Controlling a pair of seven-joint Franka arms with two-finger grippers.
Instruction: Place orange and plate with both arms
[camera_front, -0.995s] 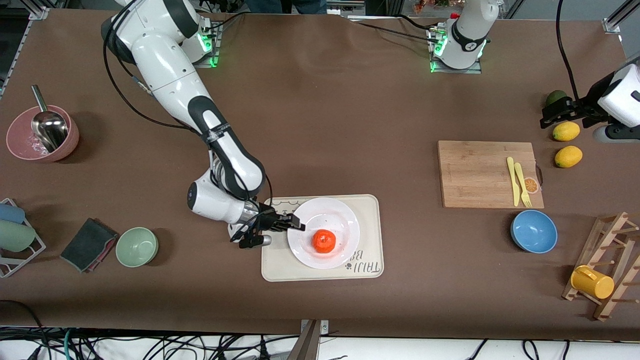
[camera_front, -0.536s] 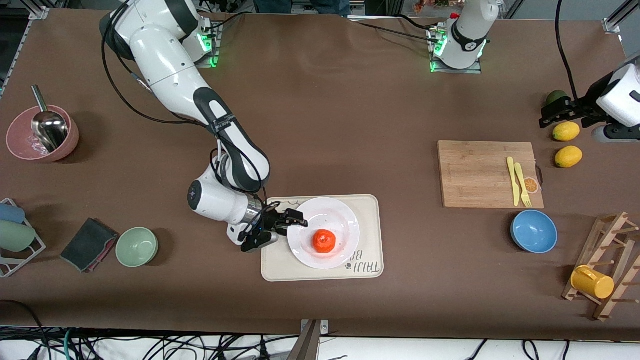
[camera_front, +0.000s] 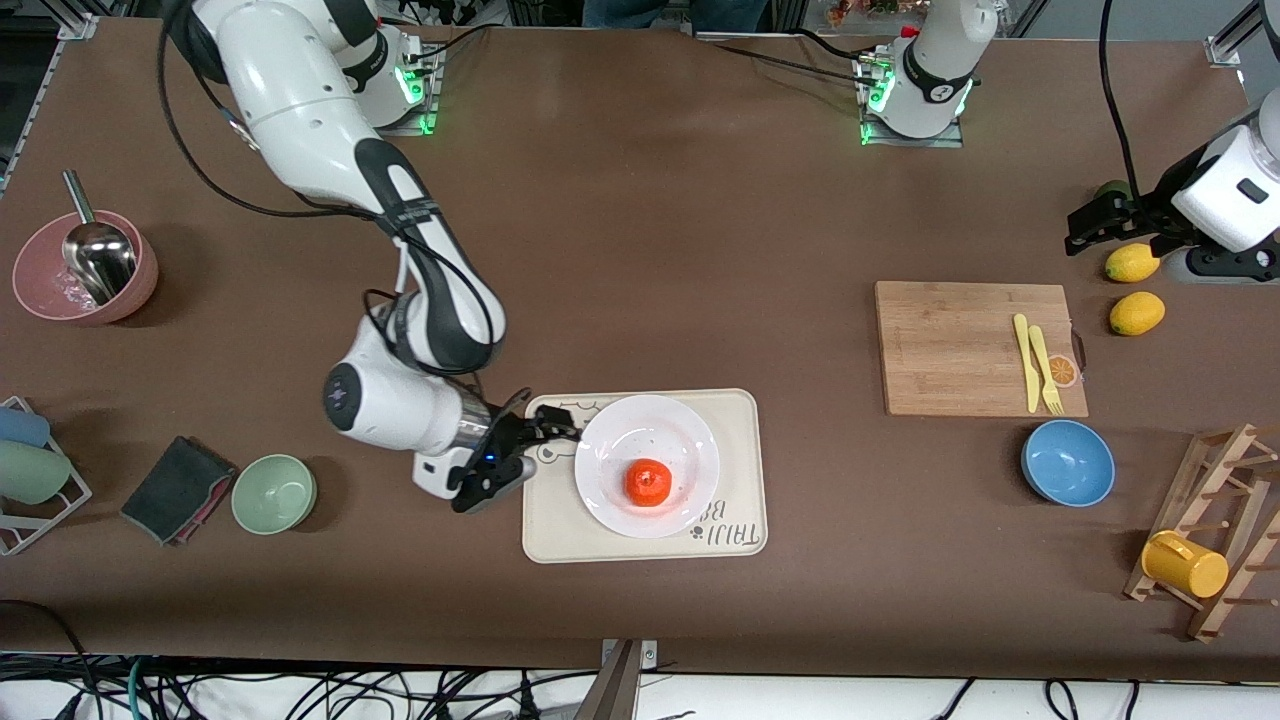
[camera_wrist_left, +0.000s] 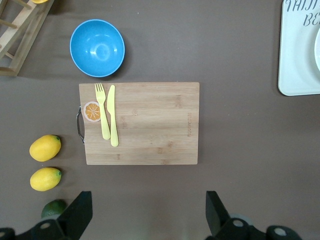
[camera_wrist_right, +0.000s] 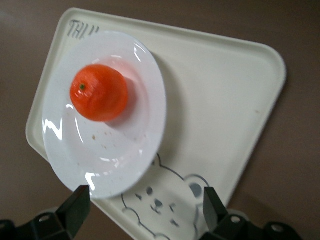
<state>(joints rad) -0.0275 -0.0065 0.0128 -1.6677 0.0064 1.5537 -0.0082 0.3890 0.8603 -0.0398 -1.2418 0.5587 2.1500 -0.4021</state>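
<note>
The orange (camera_front: 648, 482) lies on the white plate (camera_front: 690, 432), which rests on the cream bear-print tray (camera_front: 738, 410) near the table's middle. In the right wrist view the orange (camera_wrist_right: 99, 92) sits on the plate (camera_wrist_right: 145, 85). My right gripper (camera_front: 535, 450) is open and empty, just off the plate's rim over the tray's edge toward the right arm's end; its fingertips (camera_wrist_right: 79, 205) straddle the bear print. My left gripper (camera_front: 1095, 222) is open and empty, up over the table at the left arm's end beside the lemons; its fingertips (camera_wrist_left: 80, 212) frame bare table.
A wooden cutting board (camera_front: 950, 345) with yellow knife and fork (camera_front: 1038, 365), a blue bowl (camera_front: 1067, 462), two lemons (camera_front: 1135, 288) and a peg rack with a yellow cup (camera_front: 1185, 565) are at the left arm's end. A green bowl (camera_front: 274, 493), dark cloth (camera_front: 178, 488) and pink bowl with scoop (camera_front: 85, 268) are at the right arm's end.
My right gripper has drawn back from the plate toward the right arm's end, off the rim. The plate and orange stay put. The left gripper has barely moved.
</note>
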